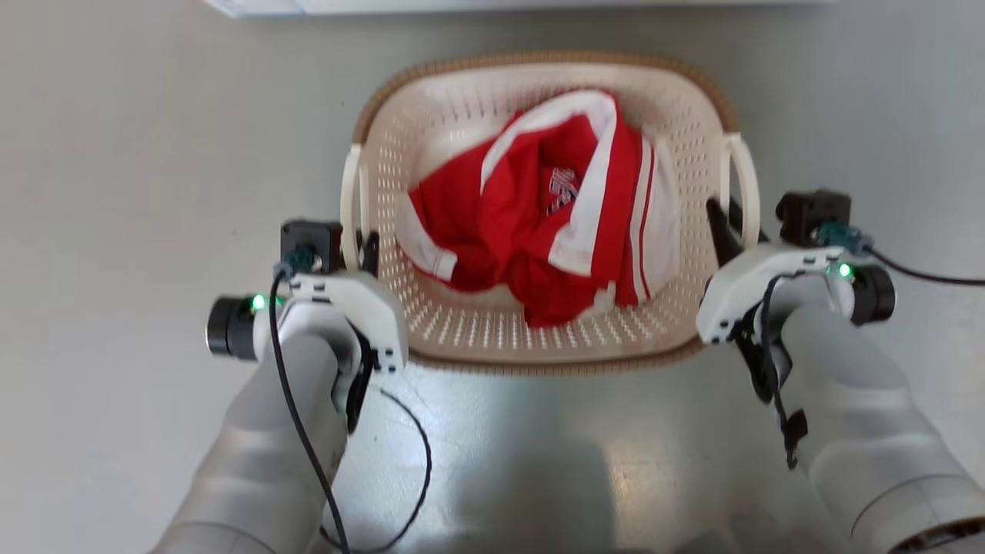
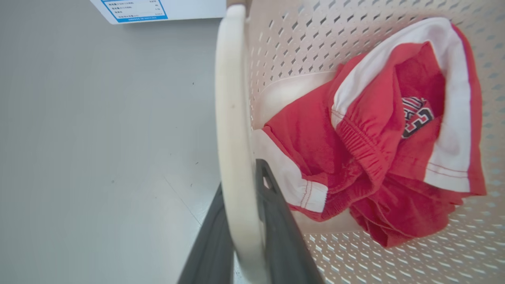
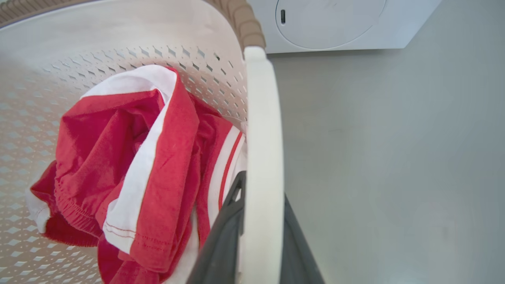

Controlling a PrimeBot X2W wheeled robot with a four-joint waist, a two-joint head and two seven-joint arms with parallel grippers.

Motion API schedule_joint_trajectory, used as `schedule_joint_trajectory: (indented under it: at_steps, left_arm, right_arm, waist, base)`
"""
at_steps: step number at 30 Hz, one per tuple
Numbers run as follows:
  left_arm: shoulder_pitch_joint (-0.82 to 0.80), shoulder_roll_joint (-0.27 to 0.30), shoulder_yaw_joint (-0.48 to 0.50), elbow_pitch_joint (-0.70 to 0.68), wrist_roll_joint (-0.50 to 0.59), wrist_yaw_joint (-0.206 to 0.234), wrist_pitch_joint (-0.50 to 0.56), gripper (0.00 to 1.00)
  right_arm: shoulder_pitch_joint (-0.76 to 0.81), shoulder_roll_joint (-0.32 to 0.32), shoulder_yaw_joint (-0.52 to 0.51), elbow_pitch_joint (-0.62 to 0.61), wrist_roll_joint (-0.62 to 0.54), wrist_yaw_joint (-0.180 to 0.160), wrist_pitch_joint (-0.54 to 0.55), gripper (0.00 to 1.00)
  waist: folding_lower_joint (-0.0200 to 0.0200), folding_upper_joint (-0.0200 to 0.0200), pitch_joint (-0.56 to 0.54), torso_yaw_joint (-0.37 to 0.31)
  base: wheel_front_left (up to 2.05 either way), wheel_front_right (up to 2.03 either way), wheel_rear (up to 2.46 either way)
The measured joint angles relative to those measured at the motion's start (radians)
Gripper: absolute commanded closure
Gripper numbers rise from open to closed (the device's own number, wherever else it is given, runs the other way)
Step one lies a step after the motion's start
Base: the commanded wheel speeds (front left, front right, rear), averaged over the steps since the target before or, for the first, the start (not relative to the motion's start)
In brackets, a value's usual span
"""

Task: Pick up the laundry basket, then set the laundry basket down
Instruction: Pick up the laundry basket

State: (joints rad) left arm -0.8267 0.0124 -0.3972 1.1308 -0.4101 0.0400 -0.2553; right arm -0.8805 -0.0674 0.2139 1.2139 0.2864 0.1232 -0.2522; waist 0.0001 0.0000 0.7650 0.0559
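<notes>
The cream laundry basket (image 1: 462, 108), with perforated walls and a brown woven-look rim, fills the middle of the head view between my arms. My left gripper (image 1: 362, 248) is shut on its white left loop handle (image 1: 352, 196). In the left wrist view the handle (image 2: 232, 118) runs between the two dark fingers (image 2: 276, 221) of the left gripper (image 2: 240, 177). My right gripper (image 1: 727, 221) is shut on the right handle (image 1: 746, 181). The right wrist view shows that handle (image 3: 262, 130) clamped in the right gripper (image 3: 262, 191). I cannot tell whether the basket rests on the floor.
A crumpled red and white garment (image 1: 554, 223) lies inside the basket. A white washing machine (image 3: 331, 23) stands just beyond the basket; its base (image 1: 308, 6) shows at the top of the head view. Grey floor (image 1: 115, 192) surrounds the basket.
</notes>
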Motion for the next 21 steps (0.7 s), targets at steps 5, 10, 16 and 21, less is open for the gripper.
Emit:
schedule_joint_trajectory:
  at_steps: [5, 10, 16, 21]
  left_arm:
    - [0.074, -0.002, -0.03, 0.026, -0.039, 0.001, 0.0, 1.0]
    - [0.148, -0.004, -0.072, 0.058, -0.097, 0.001, 0.001, 1.0]
    - [0.24, -0.005, -0.132, 0.083, -0.157, 0.001, 0.02, 1.0]
    - [0.313, -0.004, -0.175, 0.091, -0.202, 0.003, 0.046, 1.0]
  right_arm:
    - [0.061, 0.006, 0.06, 0.034, 0.038, 0.0, 0.002, 1.0]
    - [0.128, 0.012, 0.124, 0.049, 0.09, 0.0, 0.037, 1.0]
    - [0.224, 0.015, 0.2, 0.05, 0.16, 0.0, 0.078, 1.0]
    - [0.306, 0.015, 0.255, 0.046, 0.218, 0.0, 0.113, 1.0]
  waist:
    - [0.0, 0.0, -0.077, -0.003]
    - [0.0, 0.0, -0.167, -0.004]
    - [0.0, 0.0, -0.288, -0.005]
    - [0.0, 0.0001, -0.396, -0.007]
  base:
    - [0.0, 0.0, 0.0]
    - [0.0, 0.0, 0.0]
    - [0.0, 0.0, 0.0]
    - [0.0, 0.0, 0.0]
